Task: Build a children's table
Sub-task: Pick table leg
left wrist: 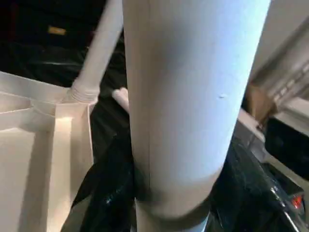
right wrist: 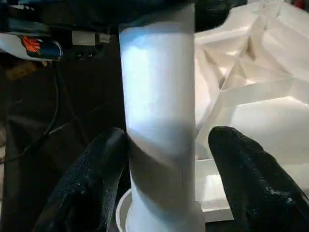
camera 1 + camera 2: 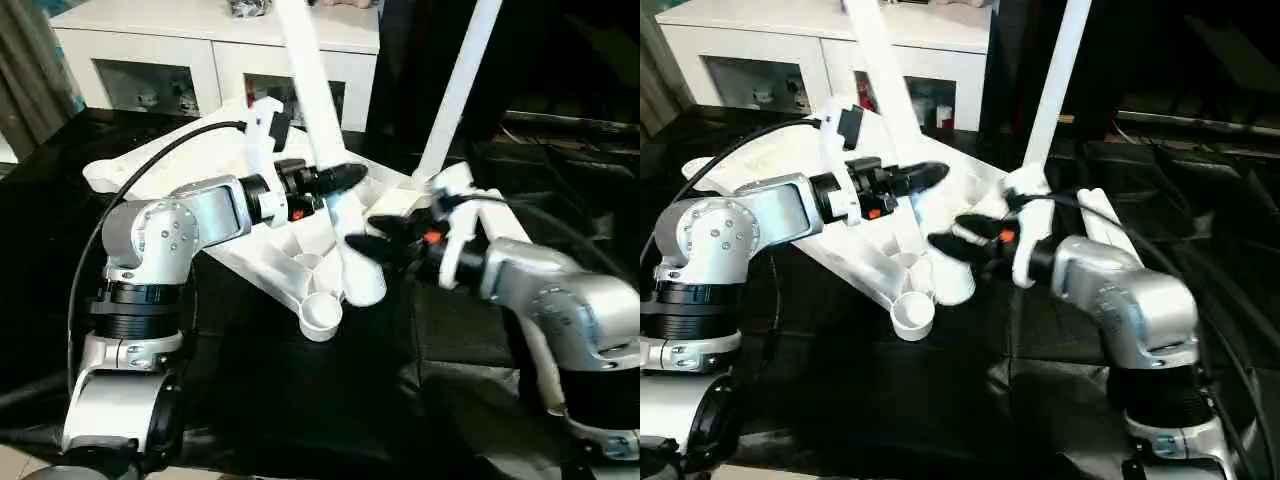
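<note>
The children's table (image 3: 230,190), an all-white plastic top flipped ribbed side up, sits tilted on the black-covered surface (image 3: 300,400) right under both your pincers. Your left pincer (image 3: 345,178) is clamped on the long tapered white leg (image 3: 310,80) held up beside the near socket. Your right pincer (image 3: 375,243) is lower on that same leg, jaws spread either side, one finger looks touching. Another white leg (image 3: 462,85) stands just behind your right pincer.

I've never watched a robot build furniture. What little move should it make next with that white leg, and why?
Probably close the right gripper on the leg to steady it: its fingers flank the leg with one side still clear, while the left gripper holds it higher up, above the tabletop.
</note>
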Robot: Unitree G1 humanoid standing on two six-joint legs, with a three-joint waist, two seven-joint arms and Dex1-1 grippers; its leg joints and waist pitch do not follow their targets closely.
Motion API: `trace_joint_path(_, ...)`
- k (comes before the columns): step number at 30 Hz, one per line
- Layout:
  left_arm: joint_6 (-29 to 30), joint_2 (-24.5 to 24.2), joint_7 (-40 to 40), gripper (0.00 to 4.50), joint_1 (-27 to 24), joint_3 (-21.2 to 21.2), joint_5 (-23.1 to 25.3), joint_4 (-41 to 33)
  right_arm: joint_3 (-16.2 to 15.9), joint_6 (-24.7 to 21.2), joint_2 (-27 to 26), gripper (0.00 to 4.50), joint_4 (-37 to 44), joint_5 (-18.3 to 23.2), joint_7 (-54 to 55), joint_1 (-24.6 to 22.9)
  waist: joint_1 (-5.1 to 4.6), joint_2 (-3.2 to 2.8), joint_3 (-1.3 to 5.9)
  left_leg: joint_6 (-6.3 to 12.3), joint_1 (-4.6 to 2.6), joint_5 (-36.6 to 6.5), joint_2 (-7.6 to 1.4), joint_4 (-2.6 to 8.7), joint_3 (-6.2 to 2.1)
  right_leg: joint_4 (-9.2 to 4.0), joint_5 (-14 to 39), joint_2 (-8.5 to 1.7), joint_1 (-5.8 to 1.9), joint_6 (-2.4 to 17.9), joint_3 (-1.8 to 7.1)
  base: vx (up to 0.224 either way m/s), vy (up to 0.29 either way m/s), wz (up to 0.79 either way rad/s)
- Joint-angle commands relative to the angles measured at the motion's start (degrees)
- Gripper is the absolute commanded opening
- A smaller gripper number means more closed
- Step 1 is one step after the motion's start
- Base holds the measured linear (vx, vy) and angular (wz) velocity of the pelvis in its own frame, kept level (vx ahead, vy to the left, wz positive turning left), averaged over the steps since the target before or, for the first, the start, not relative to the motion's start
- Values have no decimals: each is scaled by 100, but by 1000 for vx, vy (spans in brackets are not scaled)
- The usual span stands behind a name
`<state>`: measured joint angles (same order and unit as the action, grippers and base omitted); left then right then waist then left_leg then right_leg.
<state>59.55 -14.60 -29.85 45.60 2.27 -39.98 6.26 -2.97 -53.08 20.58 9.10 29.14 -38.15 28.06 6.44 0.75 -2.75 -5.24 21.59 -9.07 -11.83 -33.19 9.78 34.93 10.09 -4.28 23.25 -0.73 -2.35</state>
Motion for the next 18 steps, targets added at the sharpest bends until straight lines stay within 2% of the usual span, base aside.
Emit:
trace_joint_path(1,-104,-109,-268,186,44,-241,123,-169,-97,-21,171,302,-15,36,-179,152,9,40,376,-199,-75,-1050,-27,343,21,-406,1351,-235,-293,738,155,0,0,0)
trace_joint_path(5,-120,-177,-445,186,66,-366,154,-200,-177,-39,301,302,-36,41,-340,170,14,51,371,-193,-71,-1014,-25,336,31,-408,1324,-237,-294,717,164,0,0,0)
trace_joint_path(12,-132,-264,-835,186,64,-556,96,-369,-355,-64,436,302,-118,80,-636,172,14,50,374,-180,-68,-992,-30,329,33,-386,1234,-239,-297,834,162,0,0,0)
trace_joint_path(18,-159,-292,-1037,186,13,-658,74,-531,-407,-127,450,302,-151,133,-743,129,18,54,380,-161,-67,-950,-29,322,35,-379,1212,-241,-303,857,162,0,0,0)
